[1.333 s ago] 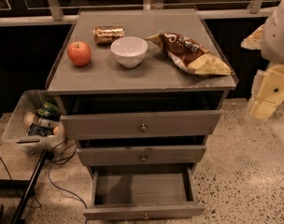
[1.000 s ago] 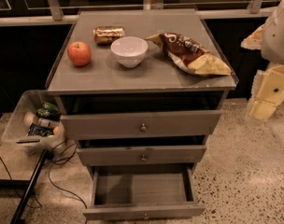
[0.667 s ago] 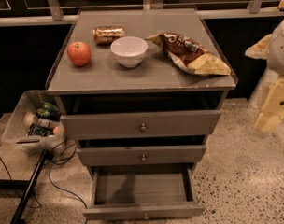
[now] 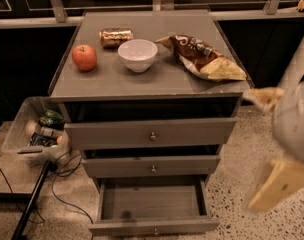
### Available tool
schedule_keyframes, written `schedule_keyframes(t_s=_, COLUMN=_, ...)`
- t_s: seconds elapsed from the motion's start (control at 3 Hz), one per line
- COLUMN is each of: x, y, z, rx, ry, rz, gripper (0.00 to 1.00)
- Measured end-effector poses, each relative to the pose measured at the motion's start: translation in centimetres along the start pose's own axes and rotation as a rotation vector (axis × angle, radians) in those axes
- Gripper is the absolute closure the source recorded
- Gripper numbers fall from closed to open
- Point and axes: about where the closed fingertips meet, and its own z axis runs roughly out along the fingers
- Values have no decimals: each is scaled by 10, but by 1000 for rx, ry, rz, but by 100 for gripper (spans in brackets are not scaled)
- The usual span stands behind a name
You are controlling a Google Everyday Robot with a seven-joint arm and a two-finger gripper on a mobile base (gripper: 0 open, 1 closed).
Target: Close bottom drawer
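Nothing done yet, by the look of it: nearest of all, low in the middle of the scene, the bottom drawer (image 4: 152, 208) of the cabinet (image 4: 117, 81), pulled well out toward the near side. Slim grey-brown front, small round knob (image 4: 155, 230) at its centre, plain board floor bare inside. Left to do, as a guess: reaching down to that front and pushing it straight back until flush. To the right and a little farther, the gripper (image 4: 278, 146), over the speckled floor (image 4: 227, 184), well apart from the drawer; wide open. Above and behind, the middle drawer (image 4: 153, 166) and the top drawer (image 4: 152, 132), each with a dark gap over it. On the left, a clear bin (image 4: 22, 134) of odds and ends beside a black cable (image 4: 59, 196). Farthest, on the cabinet top: an apple (image 4: 84, 57), a white bowl (image 4: 137, 54), a can (image 4: 116, 37) and a chip bag (image 4: 202, 58).
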Motion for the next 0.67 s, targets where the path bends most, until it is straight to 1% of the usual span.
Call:
schedule_keyframes(t_s=0.33, x=-20, y=41, z=21, rx=56, ry=-86, rz=-57, gripper=18)
schedule_keyframes(t_s=0.67, x=-20, y=85, z=71, rx=8, ry=-128, rz=-83, gripper=42)
